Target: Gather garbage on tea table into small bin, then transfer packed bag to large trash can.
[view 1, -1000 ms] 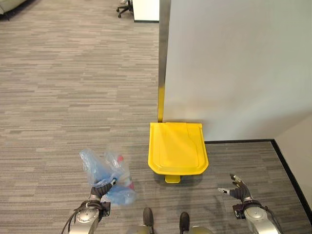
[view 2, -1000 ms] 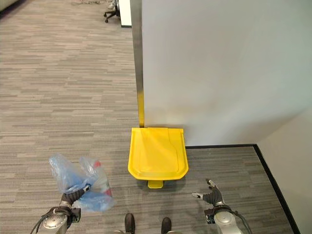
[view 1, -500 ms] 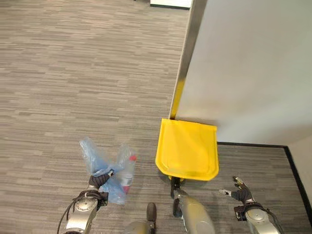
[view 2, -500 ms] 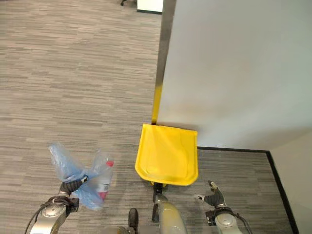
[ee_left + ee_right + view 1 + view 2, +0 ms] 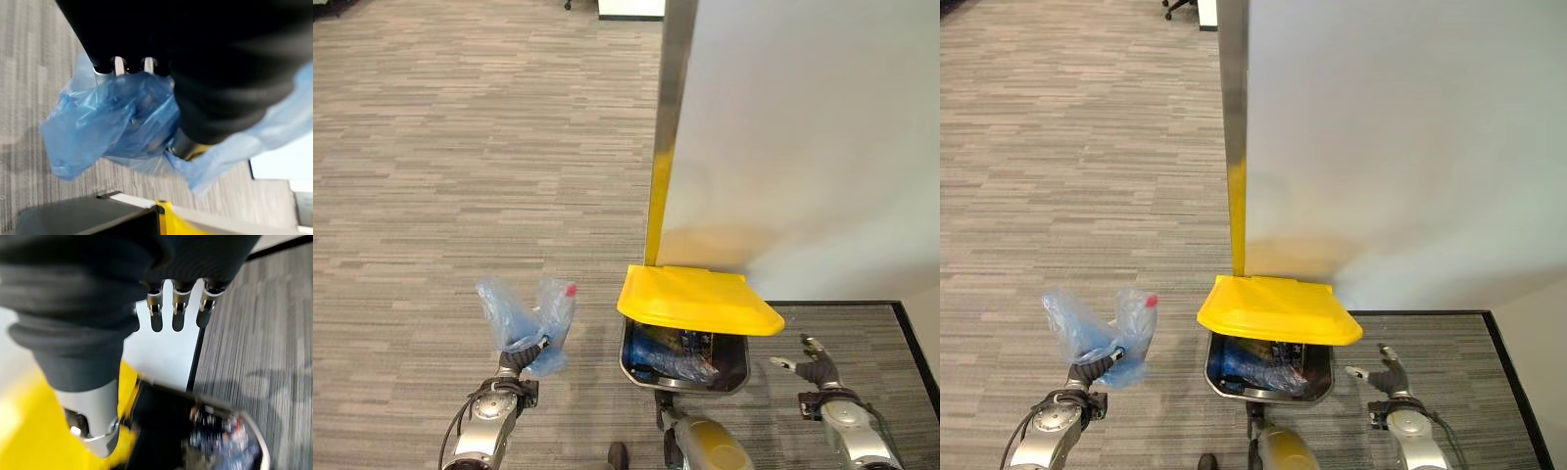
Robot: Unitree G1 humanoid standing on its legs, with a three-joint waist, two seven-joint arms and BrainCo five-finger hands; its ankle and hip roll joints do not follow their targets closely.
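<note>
My left hand (image 5: 513, 364) is shut on the gathered neck of a translucent blue garbage bag (image 5: 525, 315), held above the carpet to the left of the large trash can (image 5: 632, 360). A red-capped bottle shows inside the bag. In the left wrist view the blue plastic (image 5: 113, 121) is bunched in the curled fingers. The can's yellow lid (image 5: 699, 302) stands tilted up, and blue bagged rubbish (image 5: 1271, 369) lies inside the dark can. To the right of the can my right hand (image 5: 816, 371) hovers open, its fingers (image 5: 176, 309) straight and holding nothing.
The can stands against a white partition wall (image 5: 803, 137) with a metal edge post (image 5: 668, 108) right behind it. A black skirting (image 5: 901, 318) runs along the floor at the right. Grey carpet (image 5: 460, 157) spreads to the left and far back.
The yellow lid has lifted from flat to tilted up, showing the can's contents. The view has shifted. The bag stays in my left hand and the right hand stays open.
</note>
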